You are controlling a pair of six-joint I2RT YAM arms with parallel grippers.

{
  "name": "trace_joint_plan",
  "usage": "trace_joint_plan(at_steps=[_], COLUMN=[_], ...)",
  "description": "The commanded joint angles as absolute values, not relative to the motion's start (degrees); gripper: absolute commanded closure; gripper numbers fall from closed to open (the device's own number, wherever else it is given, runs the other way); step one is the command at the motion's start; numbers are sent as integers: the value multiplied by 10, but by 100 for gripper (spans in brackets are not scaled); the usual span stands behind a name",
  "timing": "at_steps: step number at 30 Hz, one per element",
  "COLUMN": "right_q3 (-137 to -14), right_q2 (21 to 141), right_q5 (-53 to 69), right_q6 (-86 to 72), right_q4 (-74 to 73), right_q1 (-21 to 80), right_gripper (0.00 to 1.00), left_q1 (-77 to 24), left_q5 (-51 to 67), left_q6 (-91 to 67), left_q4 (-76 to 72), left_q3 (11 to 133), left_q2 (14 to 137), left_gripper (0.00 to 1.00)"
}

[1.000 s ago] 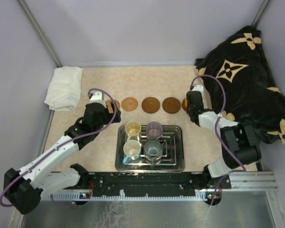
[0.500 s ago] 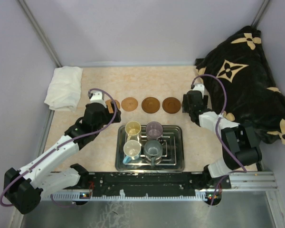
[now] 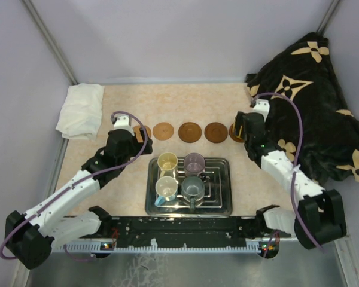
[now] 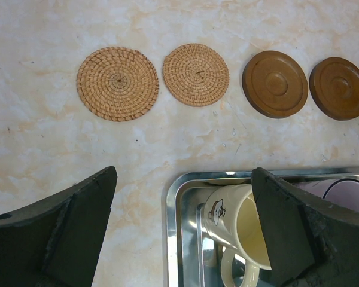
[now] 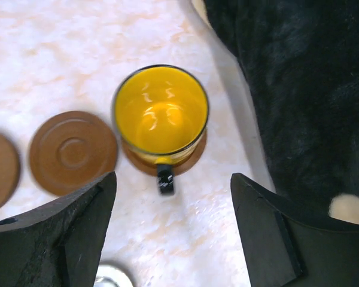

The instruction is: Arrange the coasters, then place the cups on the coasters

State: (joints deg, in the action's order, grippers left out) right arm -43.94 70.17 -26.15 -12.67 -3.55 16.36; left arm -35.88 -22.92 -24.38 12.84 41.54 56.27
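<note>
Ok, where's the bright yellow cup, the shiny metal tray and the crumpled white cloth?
bright yellow cup (image 5: 160, 113): right wrist view, on its glossy inside.
shiny metal tray (image 3: 218, 181): top view, on its bare ridged floor, right side.
crumpled white cloth (image 3: 81, 110): top view, on its middle.

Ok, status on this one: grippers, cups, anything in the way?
Left gripper open, right gripper open, both empty. Orange-yellow cup on rightmost coaster; four cups in tray. Black cushion close beside it.

Bright yellow mug (image 5: 160, 116), black handle (image 5: 165, 179). Tan woven coasters (image 4: 118, 84), darker smooth brown coasters (image 4: 274, 84). Black blanket (image 3: 323, 101), cream flower print. Beige marbled tabletop (image 3: 119, 95). Silver tray (image 3: 220, 194).
</note>
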Motion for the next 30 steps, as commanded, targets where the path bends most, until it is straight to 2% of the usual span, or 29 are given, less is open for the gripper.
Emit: trace_joint_plan(at_steps=[1,5,9,11,19,30], right_q3=[-444,-422,-394,-386,-386,-388], right_q2=[622,567,517,504,506,566], right_q5=[-294,-273,-215,-192,-144,-94], right_q6=[-162,-190,-226,-240,-231,-233], right_q4=[-99,-150,-188,-212,-261,-231], right_q1=[236,313,360,372,421,457], right_gripper=[23,29,49,54,53,53], left_q1=[-359,-359,-359,-359,-359,-359], left_q5=[-228,-223,-225,-226,-221,-226], left_q6=[-247,-248,-245,-245,-257,-262], left_q4=[117,114,117,120,118,130], left_q3=[416,414,413,411,403,398], left_q2=[569,565,559,556,556,552], left_gripper=[0,0,0,0,0,0])
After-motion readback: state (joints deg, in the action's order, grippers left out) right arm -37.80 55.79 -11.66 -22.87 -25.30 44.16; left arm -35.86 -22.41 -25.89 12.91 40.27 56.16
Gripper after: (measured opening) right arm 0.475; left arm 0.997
